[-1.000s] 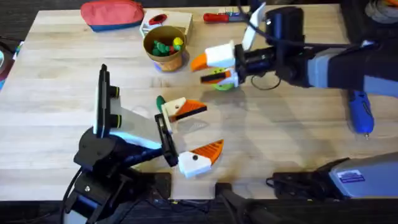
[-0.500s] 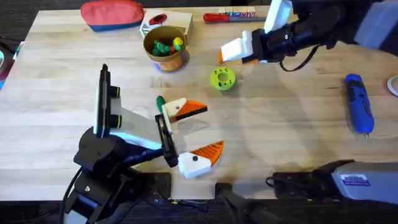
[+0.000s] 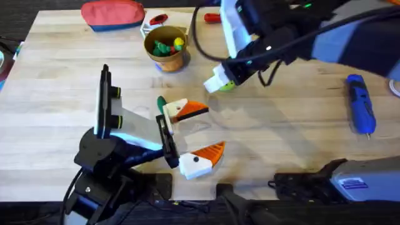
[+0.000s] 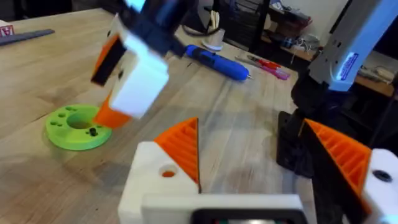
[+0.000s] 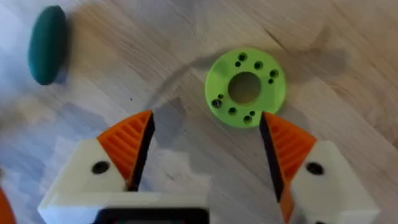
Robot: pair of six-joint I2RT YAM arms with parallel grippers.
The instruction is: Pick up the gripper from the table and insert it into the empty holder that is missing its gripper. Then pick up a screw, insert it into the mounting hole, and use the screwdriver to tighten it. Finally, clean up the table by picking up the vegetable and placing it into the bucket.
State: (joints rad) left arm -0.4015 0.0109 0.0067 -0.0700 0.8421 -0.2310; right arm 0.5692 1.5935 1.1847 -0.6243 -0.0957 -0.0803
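Two grippers, both spread wide with nothing held: my right gripper (image 5: 205,149) hangs just above the green disc (image 5: 245,87), while my left gripper (image 3: 194,134) rests low, the vegetable (image 5: 47,43) lying beside it. I see the bucket (image 3: 166,57) further back.

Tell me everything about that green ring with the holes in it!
The green ring is a flat, bright lime disc that looks like plastic. It has a big round hole in the middle and small dark holes dotted around it, in little groups. It lies flat on the wooden table. The right gripper hangs over it, open, with orange ribbed pads on white fingers; nothing touches the ring. A dark green vegetable lies apart from it.
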